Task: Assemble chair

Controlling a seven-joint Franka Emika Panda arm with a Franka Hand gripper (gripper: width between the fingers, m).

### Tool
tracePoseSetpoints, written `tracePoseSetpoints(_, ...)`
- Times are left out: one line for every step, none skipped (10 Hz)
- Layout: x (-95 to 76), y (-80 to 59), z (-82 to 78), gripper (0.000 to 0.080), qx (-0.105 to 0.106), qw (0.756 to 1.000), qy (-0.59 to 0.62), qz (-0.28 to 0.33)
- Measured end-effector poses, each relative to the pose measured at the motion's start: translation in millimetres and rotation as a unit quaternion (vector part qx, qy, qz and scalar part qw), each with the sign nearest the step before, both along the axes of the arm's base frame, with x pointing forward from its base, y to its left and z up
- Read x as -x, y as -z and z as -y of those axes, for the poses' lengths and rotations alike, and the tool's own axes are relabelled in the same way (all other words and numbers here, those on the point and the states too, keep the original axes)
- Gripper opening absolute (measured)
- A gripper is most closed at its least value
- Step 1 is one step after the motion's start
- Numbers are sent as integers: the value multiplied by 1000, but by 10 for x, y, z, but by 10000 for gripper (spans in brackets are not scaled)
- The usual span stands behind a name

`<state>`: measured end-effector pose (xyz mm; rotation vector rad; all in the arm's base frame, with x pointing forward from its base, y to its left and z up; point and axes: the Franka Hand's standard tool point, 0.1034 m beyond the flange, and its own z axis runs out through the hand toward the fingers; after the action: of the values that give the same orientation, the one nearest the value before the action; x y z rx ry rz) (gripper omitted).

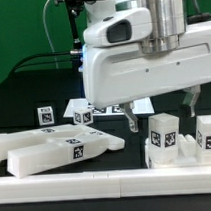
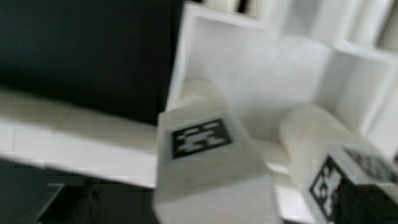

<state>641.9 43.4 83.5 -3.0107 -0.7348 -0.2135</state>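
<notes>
1. Gripper [image 1: 160, 109] first: your jaws stand wide apart with nothing between them. The grey fingertips [image 1: 129, 119] hang just above the chair parts on the exterior view's right.
2. Nearest the exterior camera, a white ledge [image 1: 97, 181] runs across the front of the dark table [image 1: 18, 93].
3. Just behind the ledge, below your gripper, two upright blocks [image 1: 165, 140] of the chair stand side by side, each with a black-and-white tag facing the camera.
4. At the same depth, on the exterior view's left, the long flat parts [image 1: 56, 148] lie touching each other, with several tags facing up.
5. Your wrist view shows two tagged pieces [image 2: 199, 140] close together; you cannot tell which parts they are.
6. Farthest back, two small tagged cubes [image 1: 46, 115] sit near each other.
</notes>
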Motion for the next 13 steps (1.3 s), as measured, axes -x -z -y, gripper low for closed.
tracePoseSetpoints(8, 41, 17, 648, 6, 999, -32, 0)
tracePoseSetpoints(8, 40, 14, 648, 4, 1000, -18, -1)
tracePoseSetpoints(10, 45, 15, 527, 4, 1000, -13, -2)
tracePoseSetpoints(12, 48, 16, 390, 3, 1000, -7, -3)
tracePoseSetpoints(12, 48, 11, 390, -3, 999, 36, -5)
tracePoseSetpoints(13, 49, 11, 282, -7, 998, 65, -7)
tracePoseSetpoints(12, 50, 8, 283, -10, 996, 90, -9)
tracePoseSetpoints(-3, 45, 2, 283, -25, 984, 178, -11)
tracePoseSetpoints(-15, 49, 5, 283, -40, 968, 247, -7)
tracePoseSetpoints(-15, 55, -3, 283, -62, 932, 356, -2)
tracePoseSetpoints(-22, 52, 1, 283, -76, 888, 453, -8)
tracePoseSetpoints(-29, 47, 18, 284, -95, 841, 533, -16)
tracePoseSetpoints(-27, 41, 40, 284, -104, 823, 558, -26)
